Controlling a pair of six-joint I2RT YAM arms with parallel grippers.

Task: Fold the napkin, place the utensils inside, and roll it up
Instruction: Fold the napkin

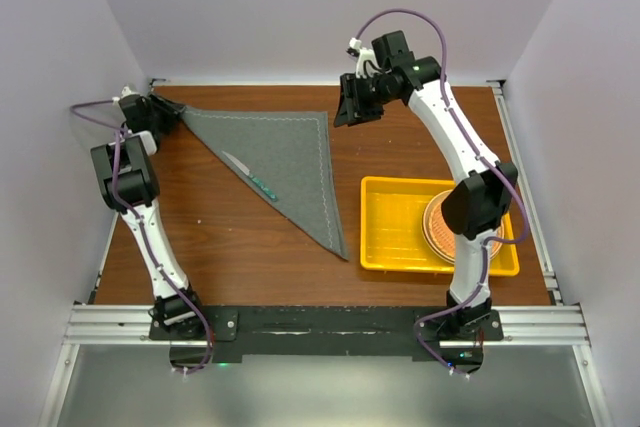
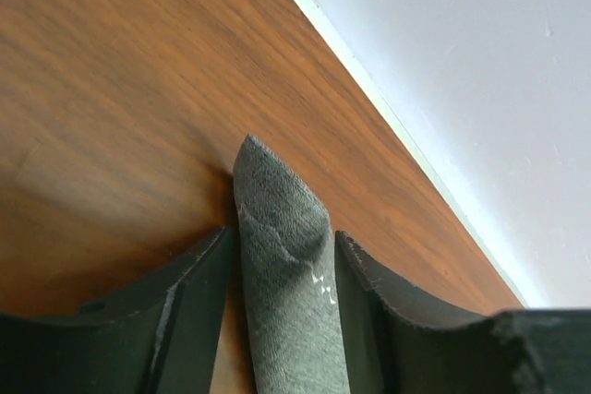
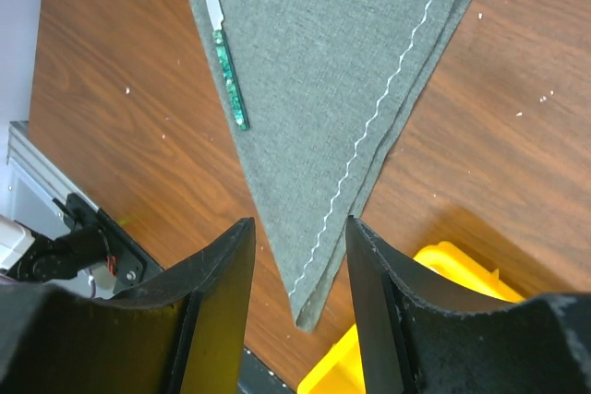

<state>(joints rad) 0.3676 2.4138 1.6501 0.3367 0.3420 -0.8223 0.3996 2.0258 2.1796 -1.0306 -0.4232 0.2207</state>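
The napkin (image 1: 285,162) lies folded into a dark grey triangle, its long edge running from the far-left corner to a tip near the tray. One utensil (image 1: 262,184), with a pale blade and teal handle, rests on the cloth beside that long edge. My left gripper (image 1: 170,115) sits at the napkin's far-left corner. In the left wrist view its open jaws (image 2: 283,232) straddle the bunched corner (image 2: 286,265), with a sliver of wood showing by the left finger. My right gripper (image 1: 352,112) hangs open and holds nothing. From high up it looks down on the napkin tip (image 3: 319,283) and the utensil (image 3: 228,80).
A yellow tray (image 1: 385,247) stands at the right front, holding a round woven orange-brown mat (image 1: 440,227) partly hidden by my right arm. The tray's corner (image 3: 443,260) shows close to the napkin tip. The back wall runs just behind the left gripper.
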